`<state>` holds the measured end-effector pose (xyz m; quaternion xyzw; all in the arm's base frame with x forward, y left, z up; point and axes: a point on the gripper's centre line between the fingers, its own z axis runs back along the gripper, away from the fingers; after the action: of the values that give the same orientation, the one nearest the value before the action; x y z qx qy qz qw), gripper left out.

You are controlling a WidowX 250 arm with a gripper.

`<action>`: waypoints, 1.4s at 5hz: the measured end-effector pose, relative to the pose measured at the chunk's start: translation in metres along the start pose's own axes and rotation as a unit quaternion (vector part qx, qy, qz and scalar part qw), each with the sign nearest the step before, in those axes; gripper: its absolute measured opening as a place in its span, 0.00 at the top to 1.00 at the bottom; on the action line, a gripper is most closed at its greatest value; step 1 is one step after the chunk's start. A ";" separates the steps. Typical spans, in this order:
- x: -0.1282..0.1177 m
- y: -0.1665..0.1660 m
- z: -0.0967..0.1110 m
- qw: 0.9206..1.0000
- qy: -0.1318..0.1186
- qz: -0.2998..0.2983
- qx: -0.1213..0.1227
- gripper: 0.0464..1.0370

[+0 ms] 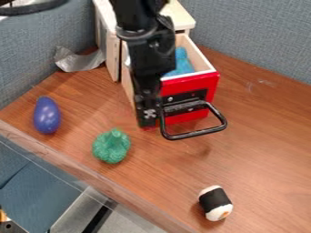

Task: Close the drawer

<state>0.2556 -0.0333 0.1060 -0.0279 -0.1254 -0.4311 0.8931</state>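
"Camera view: where's the drawer from the end effector?"

"Just to picture-right, right beside it, pulled out of the cabinet on the desk."

"Long axis?"

"Runs back into the cabinet, so the push should go that way."

"Released or clenched?"

"Released; can't tell whether it touches the handle."

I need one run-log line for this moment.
drawer: open | blue item: inside | pincer: near handle | eggplant, broccoli, sushi: on table | closing: not done
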 end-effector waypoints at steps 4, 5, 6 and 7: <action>0.051 -0.018 -0.009 0.994 -0.020 0.098 0.042 0.04; 0.050 -0.021 -0.017 0.993 -0.005 0.112 0.027 0.04; 0.054 -0.027 -0.026 0.994 0.008 0.111 0.016 0.04; 0.059 -0.033 -0.032 0.994 0.006 0.109 0.003 0.04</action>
<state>0.2712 -0.1037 0.0879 -0.0362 -0.1180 -0.3311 0.9355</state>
